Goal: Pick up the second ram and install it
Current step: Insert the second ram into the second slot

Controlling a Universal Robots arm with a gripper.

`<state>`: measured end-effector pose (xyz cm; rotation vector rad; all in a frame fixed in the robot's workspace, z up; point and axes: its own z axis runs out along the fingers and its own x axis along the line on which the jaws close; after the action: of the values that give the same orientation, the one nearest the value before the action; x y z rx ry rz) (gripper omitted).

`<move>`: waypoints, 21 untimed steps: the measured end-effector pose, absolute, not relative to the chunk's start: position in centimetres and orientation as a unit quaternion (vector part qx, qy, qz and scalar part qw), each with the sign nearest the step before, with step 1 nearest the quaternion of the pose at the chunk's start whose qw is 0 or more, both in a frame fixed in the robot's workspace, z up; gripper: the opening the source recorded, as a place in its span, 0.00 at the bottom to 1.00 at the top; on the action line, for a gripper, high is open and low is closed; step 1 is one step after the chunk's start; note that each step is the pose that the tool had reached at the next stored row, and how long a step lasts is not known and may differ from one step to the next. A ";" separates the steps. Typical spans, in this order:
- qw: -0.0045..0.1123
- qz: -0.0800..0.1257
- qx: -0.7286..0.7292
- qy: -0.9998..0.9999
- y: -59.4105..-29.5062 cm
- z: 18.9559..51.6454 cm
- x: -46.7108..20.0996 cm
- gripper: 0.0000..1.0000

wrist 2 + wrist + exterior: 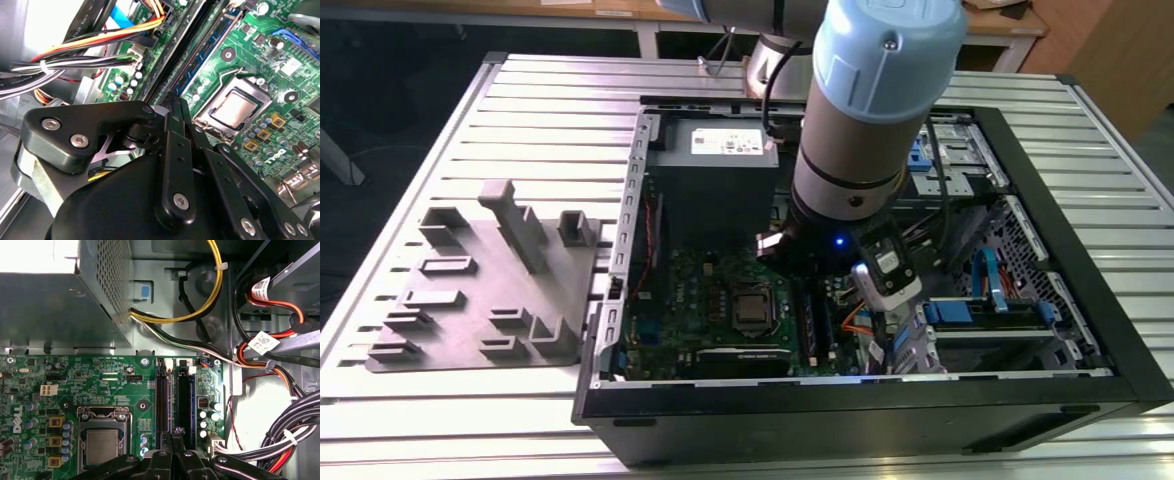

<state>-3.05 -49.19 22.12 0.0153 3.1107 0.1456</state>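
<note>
From my remote station I see an open computer case (1067,300) lying on a slatted metal table (480,400). Inside it the green motherboard (75,385) carries a processor socket (102,445) and black memory slots (184,405). A grey power supply box (714,190) sits at the case's far end, with yellow, orange and black cables (250,345) trailing beside it. A grey fixture with upright blocks (487,290) rests on the table at the exterior view's left.
</note>
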 end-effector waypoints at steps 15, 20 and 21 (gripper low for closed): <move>0.014 0.047 0.005 0.999 -49.2 21.6 -3.0 0.08; 0.014 0.047 0.005 0.999 -49.2 21.6 -3.1 0.08; 0.014 0.047 0.005 0.999 -49.2 21.5 -3.1 0.08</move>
<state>-3.05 -49.19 21.53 0.0152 3.1106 0.1461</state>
